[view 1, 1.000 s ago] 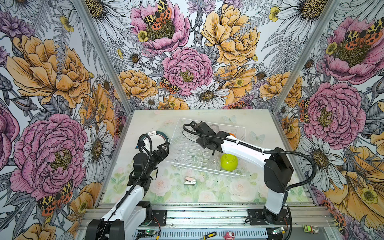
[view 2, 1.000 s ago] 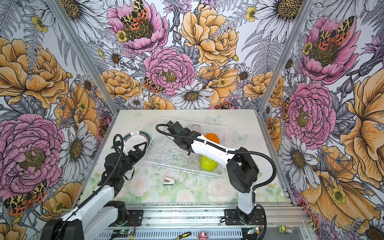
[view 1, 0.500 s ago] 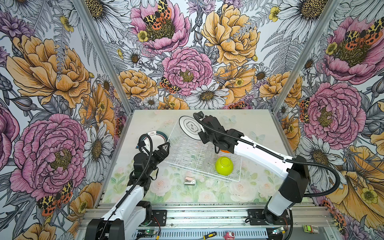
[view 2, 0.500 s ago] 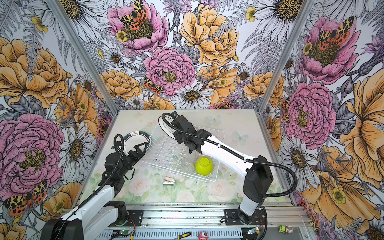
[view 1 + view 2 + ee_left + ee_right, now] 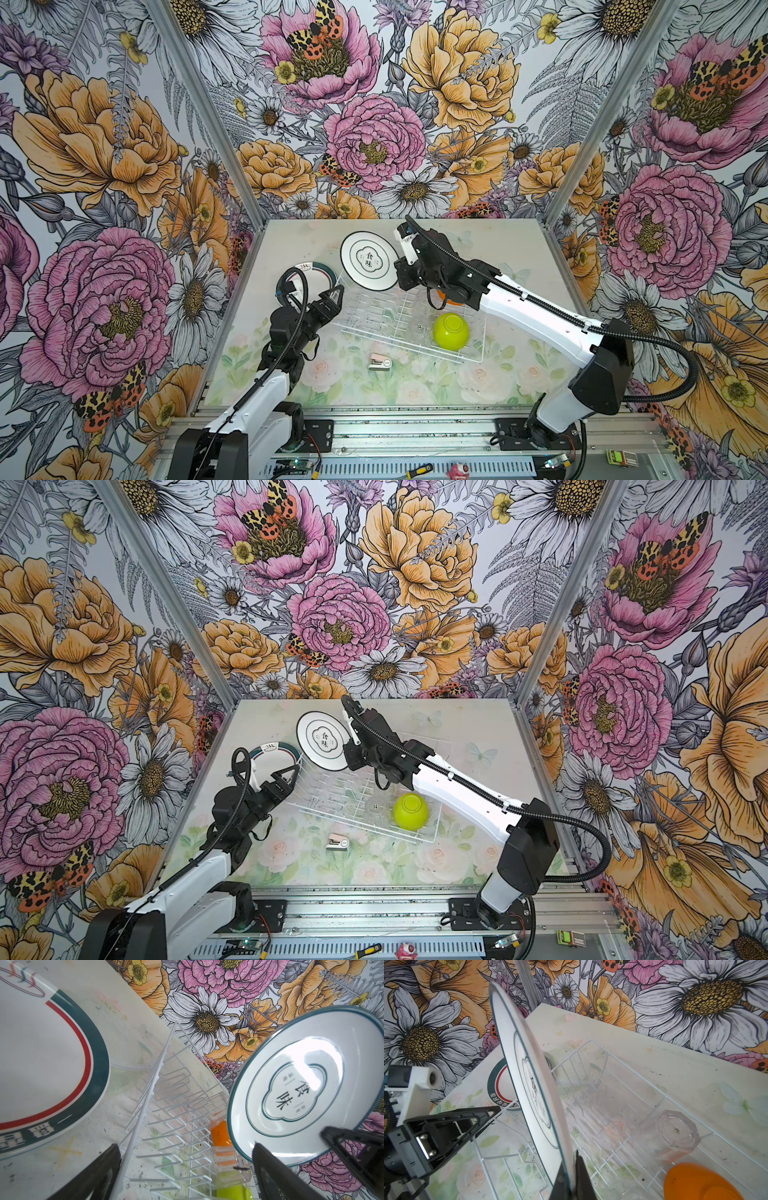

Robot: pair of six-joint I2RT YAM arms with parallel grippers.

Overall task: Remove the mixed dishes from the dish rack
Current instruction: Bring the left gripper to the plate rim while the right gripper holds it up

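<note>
Floral walls [image 5: 374, 124], rose-print table [image 5: 519, 257] w/ rack [image 5: 374, 307]; left fingers [image 5: 334, 296] spread, right fingers [image 5: 582, 1178] clamp plate [image 5: 369, 260].

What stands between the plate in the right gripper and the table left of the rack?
Only the open left gripper, hovering at the dish rack's left edge, beside the striped plate lying there. The held plate hangs above the tines.

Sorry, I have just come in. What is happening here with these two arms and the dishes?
The right gripper is shut on a teal-rimmed plate, holding it up above the far left corner of the dish rack. The left gripper hovers open beside the rack. A red-and-teal-rimmed plate lies on the table; a lime-green bowl, an orange bowl and a clear tumbler are in the rack.
</note>
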